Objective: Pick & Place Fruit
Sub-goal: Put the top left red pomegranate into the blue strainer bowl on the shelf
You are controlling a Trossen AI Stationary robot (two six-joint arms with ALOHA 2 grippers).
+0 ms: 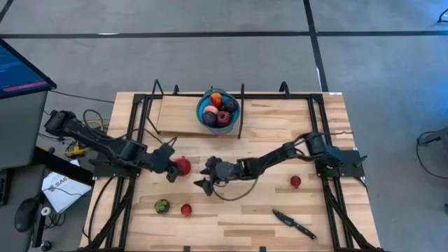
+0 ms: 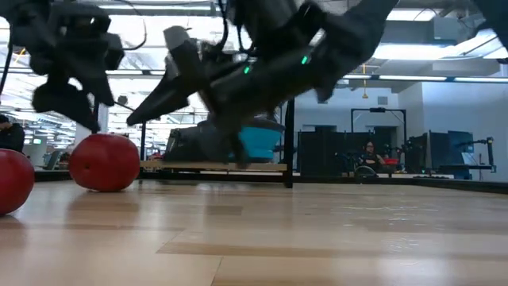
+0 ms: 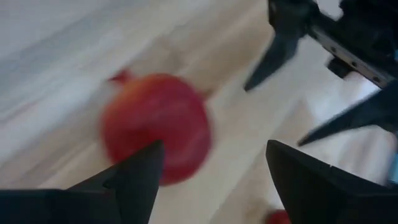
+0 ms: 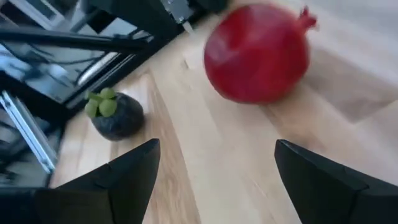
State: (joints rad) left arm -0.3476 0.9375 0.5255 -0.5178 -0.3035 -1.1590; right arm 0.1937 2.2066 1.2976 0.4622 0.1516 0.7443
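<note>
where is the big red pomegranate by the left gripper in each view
High view: pomegranate left of centre, just off the left gripper.
Low view: probably the red fruit at left; a second red one sits at the edge.
Left wrist view: centre-left, ahead of the open fingers.
Right wrist view: upper right.
Shared landmark: the right gripper, open, facing it across the wooden table.

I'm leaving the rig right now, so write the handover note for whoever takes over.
Left tool: open, empty, right beside a red fruit at mid-table.
Right tool: open, empty, just past that same fruit on its other side.
Done: several fruits sit in the blue bowl at the far edge.
Left: four pieces on the table: the red one between the tools, a dark green-topped one, a small red one and another red one on the right.
Knife lies near the front edge.
</note>
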